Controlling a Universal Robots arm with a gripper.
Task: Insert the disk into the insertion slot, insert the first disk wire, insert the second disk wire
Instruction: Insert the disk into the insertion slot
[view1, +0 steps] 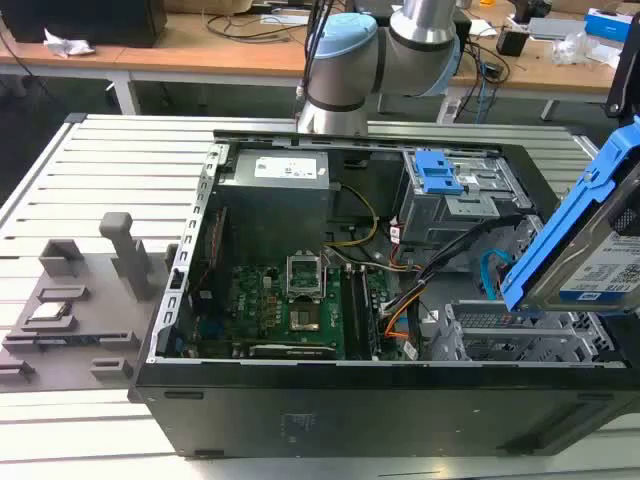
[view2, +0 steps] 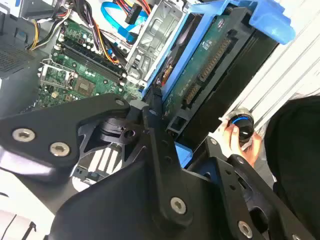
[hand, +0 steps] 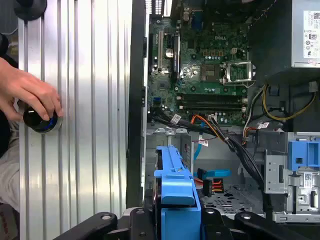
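The disk (view1: 592, 266) is silver with bright blue framing, the insertion slot (view1: 520, 336) perforated silver, the motherboard (view1: 285, 312) green.

Slot bare below the pincer; cables crowd one end
The slot (view1: 520, 338) lies open just under the pincer (hand: 176, 216) and the tilted disk (view1: 585, 235) it grips. Black, blue and orange cables (hand: 235, 148) hang over one end of the slot, with the grey cage (view1: 450, 195) beyond them. Outside the case wall (hand: 136, 100), a hand (hand: 32, 91) sits on the slatted table (hand: 90, 125).
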